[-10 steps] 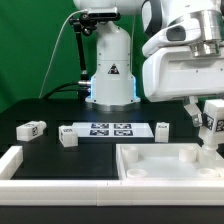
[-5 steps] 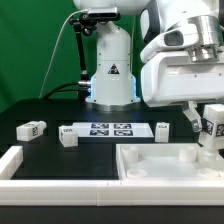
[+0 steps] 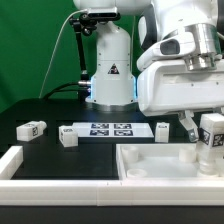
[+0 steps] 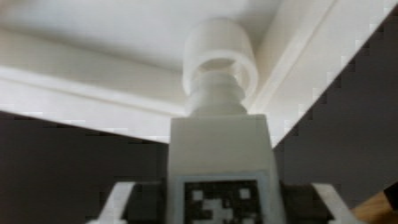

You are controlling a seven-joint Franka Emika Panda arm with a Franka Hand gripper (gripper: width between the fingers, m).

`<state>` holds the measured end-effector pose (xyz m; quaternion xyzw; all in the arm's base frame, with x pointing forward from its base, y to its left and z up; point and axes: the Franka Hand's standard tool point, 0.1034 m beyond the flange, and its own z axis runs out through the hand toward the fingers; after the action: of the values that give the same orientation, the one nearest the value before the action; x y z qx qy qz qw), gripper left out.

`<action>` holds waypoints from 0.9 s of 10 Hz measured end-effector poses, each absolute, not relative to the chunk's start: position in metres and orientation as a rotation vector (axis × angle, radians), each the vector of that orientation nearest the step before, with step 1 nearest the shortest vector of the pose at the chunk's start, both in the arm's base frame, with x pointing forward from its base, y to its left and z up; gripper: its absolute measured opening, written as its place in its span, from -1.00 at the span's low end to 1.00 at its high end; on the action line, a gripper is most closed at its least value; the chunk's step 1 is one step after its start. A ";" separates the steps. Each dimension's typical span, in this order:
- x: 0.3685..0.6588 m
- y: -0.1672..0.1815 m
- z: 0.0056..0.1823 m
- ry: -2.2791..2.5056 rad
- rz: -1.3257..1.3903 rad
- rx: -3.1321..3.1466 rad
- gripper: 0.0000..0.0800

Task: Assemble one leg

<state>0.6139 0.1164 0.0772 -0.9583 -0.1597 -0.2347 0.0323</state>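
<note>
My gripper (image 3: pixel 207 127) is shut on a leg (image 3: pixel 212 138), a stubby white block with a black-and-white tag, and holds it upright over the near right corner of the large white square tray-like piece (image 3: pixel 150 168). In the wrist view the leg (image 4: pixel 221 140) fills the middle between my gripper (image 4: pixel 222 208) fingers (image 4: pixel 121 200), and its round tip (image 4: pixel 217 60) points at the square piece's corner socket (image 4: pixel 71 75). Whether the tip touches the piece cannot be told. Three more legs (image 3: pixel 31 128) (image 3: pixel 67 137) (image 3: pixel 162 130) lie on the black table.
The marker board (image 3: pixel 110 129) lies between the loose legs. A white frame edge (image 3: pixel 12 160) runs along the front and the exterior view's left. The robot base (image 3: pixel 110 75) stands at the back, with a green backdrop behind it.
My gripper has come down with the leg, closer to the square piece's near right corner. The loose legs have not moved.
</note>
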 end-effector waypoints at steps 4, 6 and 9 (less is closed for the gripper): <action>0.610 0.118 0.069 -0.493 -0.717 -2.950 -0.28; 0.610 0.117 0.061 -0.486 -0.740 -2.945 -0.28; 0.611 0.116 0.061 -0.477 -0.814 -2.930 -0.28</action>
<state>0.6114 0.1163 0.0612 -0.9513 -0.1549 -0.2645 0.0318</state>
